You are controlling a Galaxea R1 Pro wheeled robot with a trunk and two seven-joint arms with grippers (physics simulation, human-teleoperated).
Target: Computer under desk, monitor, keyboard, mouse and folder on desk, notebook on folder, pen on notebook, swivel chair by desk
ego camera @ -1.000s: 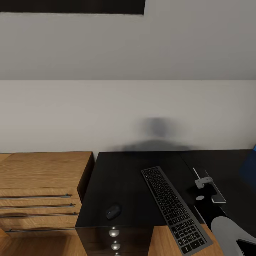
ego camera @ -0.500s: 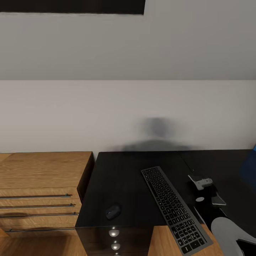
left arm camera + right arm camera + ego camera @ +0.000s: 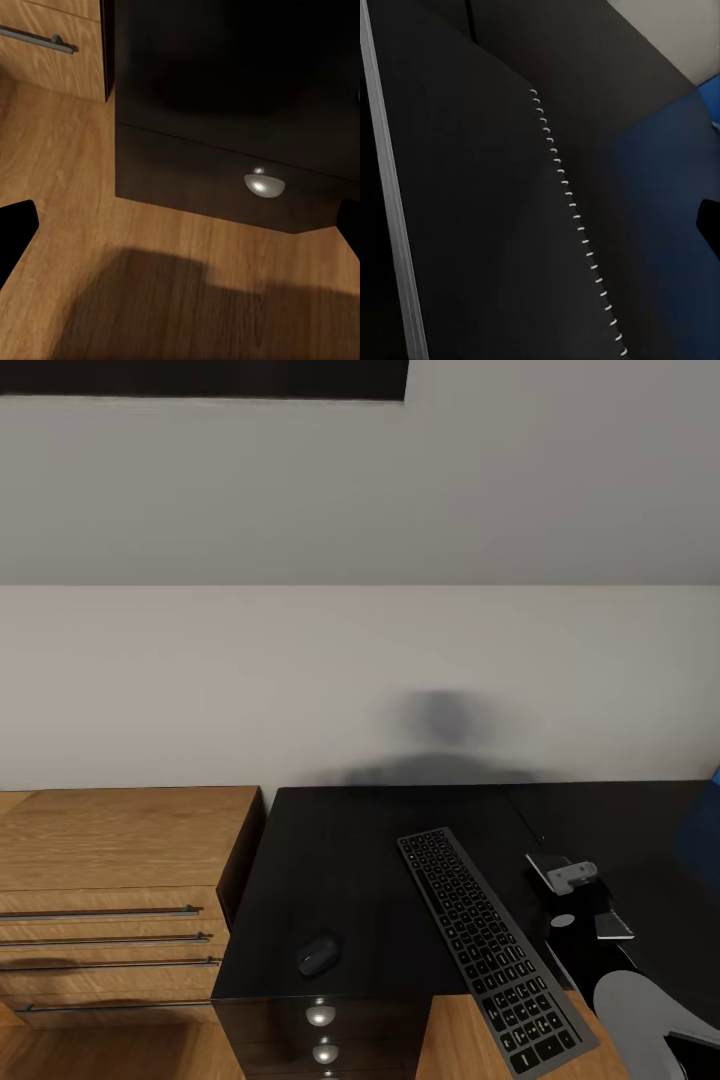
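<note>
On the black desk (image 3: 350, 860) the keyboard (image 3: 490, 940) lies at a slant, its near end jutting past the front edge. The mouse (image 3: 320, 953) sits near the desk's front left corner. My right gripper (image 3: 574, 882) hovers over the desk to the right of the keyboard, shut on the dark notebook (image 3: 613, 924). Up close, the notebook (image 3: 472, 187) shows its white spiral binding, with one dark fingertip (image 3: 711, 229) beside it. Something blue stands at the desk's far right (image 3: 711, 101). My left gripper (image 3: 180, 232) hangs open low in front of the drawer unit.
A light wooden dresser (image 3: 120, 840) with bar handles stands against the desk's left side. The black drawer unit has round silver knobs (image 3: 320, 1015) (image 3: 264, 184) and stands on the plank floor (image 3: 150, 300). A pale sloped wall rises behind the desk.
The notebook has turned in my right gripper: its pale edge shows shorter and lower than a second ago. Keyboard, mouse and blue thing have stayed put.
</note>
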